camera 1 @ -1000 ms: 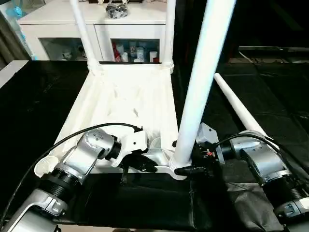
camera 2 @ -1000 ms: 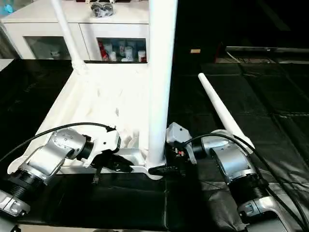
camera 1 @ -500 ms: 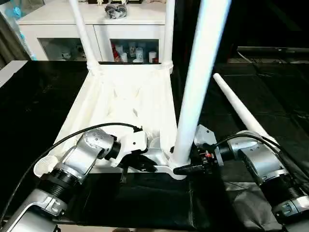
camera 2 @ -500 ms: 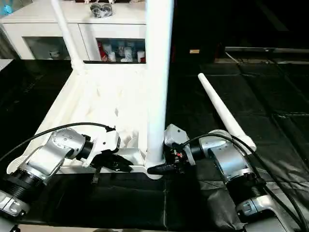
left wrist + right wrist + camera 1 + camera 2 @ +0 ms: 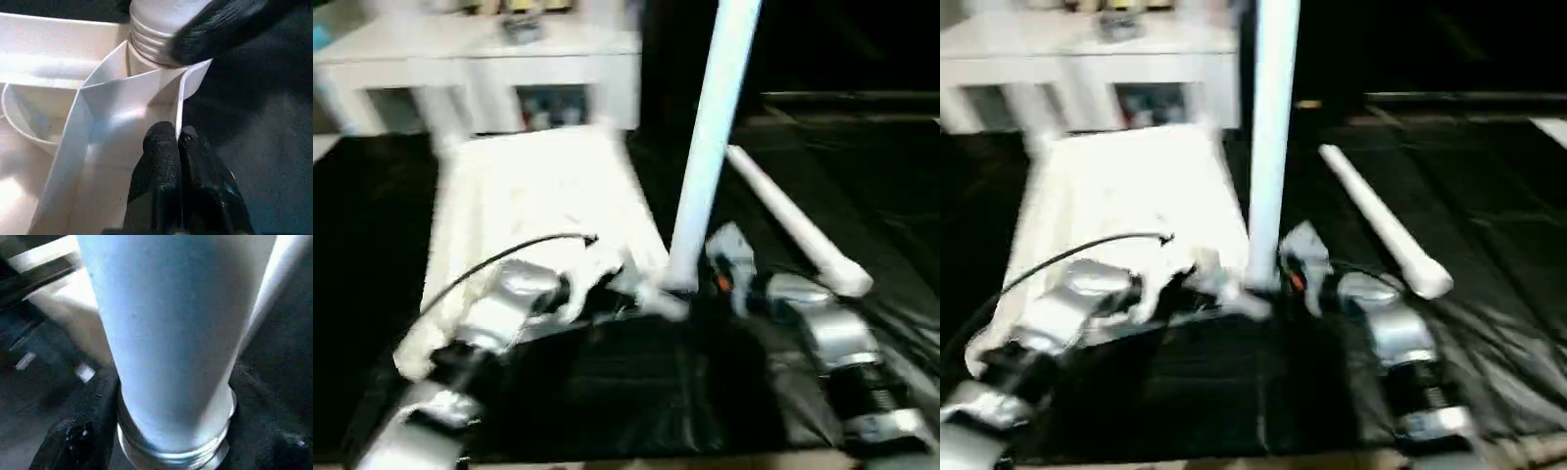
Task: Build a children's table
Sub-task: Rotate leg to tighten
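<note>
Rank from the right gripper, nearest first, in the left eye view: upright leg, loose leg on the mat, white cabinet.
1. Upright leg: right beside the right gripper, at the tabletop's near corner.
2. Loose leg: lying on the mat, to the right.
3. White cabinet: at the far back, left.

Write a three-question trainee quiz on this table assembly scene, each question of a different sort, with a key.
1. True or false: the loose leg lies on the tabletop.
2. What does the left gripper pinch? A) a cable B) a tabletop rib C) a leg
3. Name the part that stands upright in the near corner socket beside the right gripper.

Key: 1 false, it lies on the black mat; 2 B; 3 the upright leg.
</note>
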{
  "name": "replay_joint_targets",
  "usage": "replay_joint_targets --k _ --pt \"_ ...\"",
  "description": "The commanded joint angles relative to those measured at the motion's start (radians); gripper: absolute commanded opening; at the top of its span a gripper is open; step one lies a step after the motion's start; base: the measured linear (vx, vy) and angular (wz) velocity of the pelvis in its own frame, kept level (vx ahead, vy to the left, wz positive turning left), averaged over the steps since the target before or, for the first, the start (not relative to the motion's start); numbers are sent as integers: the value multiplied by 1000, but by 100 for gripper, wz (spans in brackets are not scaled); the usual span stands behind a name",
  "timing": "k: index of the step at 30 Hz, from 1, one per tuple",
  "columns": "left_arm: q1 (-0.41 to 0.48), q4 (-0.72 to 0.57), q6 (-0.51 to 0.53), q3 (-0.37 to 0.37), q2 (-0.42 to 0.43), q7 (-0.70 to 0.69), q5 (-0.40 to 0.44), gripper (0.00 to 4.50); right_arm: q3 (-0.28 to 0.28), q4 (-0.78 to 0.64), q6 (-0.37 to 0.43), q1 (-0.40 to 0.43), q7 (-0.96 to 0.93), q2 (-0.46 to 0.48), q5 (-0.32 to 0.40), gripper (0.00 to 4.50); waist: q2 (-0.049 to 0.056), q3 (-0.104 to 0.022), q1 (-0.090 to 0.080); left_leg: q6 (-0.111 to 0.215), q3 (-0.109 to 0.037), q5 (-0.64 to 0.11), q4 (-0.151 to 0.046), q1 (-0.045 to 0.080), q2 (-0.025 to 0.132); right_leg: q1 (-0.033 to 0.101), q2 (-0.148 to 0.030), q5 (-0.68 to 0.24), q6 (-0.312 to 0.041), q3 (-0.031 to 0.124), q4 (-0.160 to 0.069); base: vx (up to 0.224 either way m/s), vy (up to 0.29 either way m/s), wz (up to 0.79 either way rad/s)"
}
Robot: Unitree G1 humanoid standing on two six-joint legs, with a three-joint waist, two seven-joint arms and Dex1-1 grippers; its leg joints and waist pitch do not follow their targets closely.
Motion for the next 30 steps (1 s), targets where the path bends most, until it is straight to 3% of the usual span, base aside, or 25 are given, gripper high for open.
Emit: replay_joint_targets --k 1,5,8,9,11,18,23,30 --pt "-45 -26 20 -1 -96 92 -25 0 93 1 43 -17 -22 123 28 274 -12 -61 5 10 -5 -281 -76 2 3 47 -44 -488 -126 30 -99 0 0 0" --pt "-64 -17 51 26 -161 218 -5 0 93 1 92 -40 -149 209 -17 274 -12 -62 -1 20 -4 -261 -76 -1 3 48 -41 -449 -136 31 -96 0 0 0" --pt "-67 -27 56 30 -161 224 -2 0 93 -28 95 -35 -143 221 -6 274 -12 -63 1 30 -4 -257 -78 -1 7 47 -41 -405 -146 34 -93 0 0 0" --pt "-65 -32 58 30 -156 215 -4 0 86 -33 86 -33 -142 220 2 344 -11 -64 2 32 -4 -251 -78 -2 7 49 -41 -388 -150 34 -91 0 0 0" --pt "-59 -41 52 25 -138 192 -2 0 72 -43 85 -28 -126 212 20 346 -10 -67 2 35 -3 -230 -78 -3 9 52 -42 -331 -166 36 -85 0 0 0" --pt "-36 -62 6 12 -59 83 -12 0 41 -95 79 -5 -54 141 45 419 -7 -71 4 56 0 -185 -74 -3 9 57 -42 -223 -210 38 -75 0 0 0" --pt "-13 -68 -64 -34 44 -108 -25 0 49 -152 46 23 160 7 88 447 -2 -72 15 72 2 -167 -72 1 14 57 -40 -129 -246 39 -63 0 0 0" --pt "-3 -62 -152 -63 118 -282 -48 0 65 -161 20 37 352 -114 110 447 -2 -71 50 59 6 -203 -73 11 21 50 -44 -189 -243 42 -66 0 0 0"
